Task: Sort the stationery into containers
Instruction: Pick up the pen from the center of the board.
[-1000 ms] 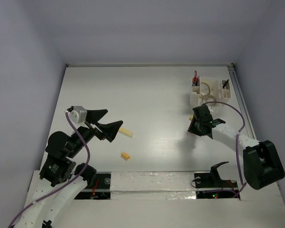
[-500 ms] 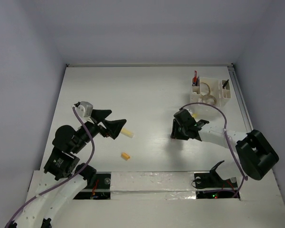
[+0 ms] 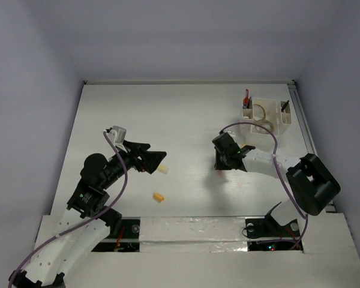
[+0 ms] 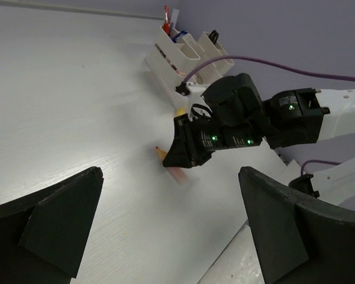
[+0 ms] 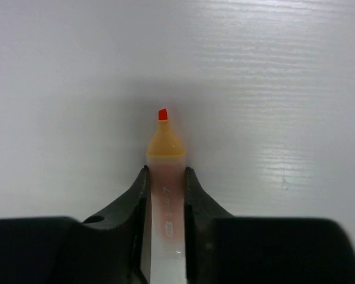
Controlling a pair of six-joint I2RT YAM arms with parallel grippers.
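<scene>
Right tool [image 5: 165, 177] has swung leftward, pinching a pale pink, red-tipped marker [image 5: 165, 148] near its orange neck; it may pivot loose. Left tool [image 3: 155, 161] gapes, empty.

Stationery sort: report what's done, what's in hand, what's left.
Done: a red pen, tape rolls and a dark item sit in the white organiser. In hand: the right jaws clamp an orange-tipped highlighter over the table, apart from the organiser. Left: a cream block by the open left jaws and a small orange block.
</scene>
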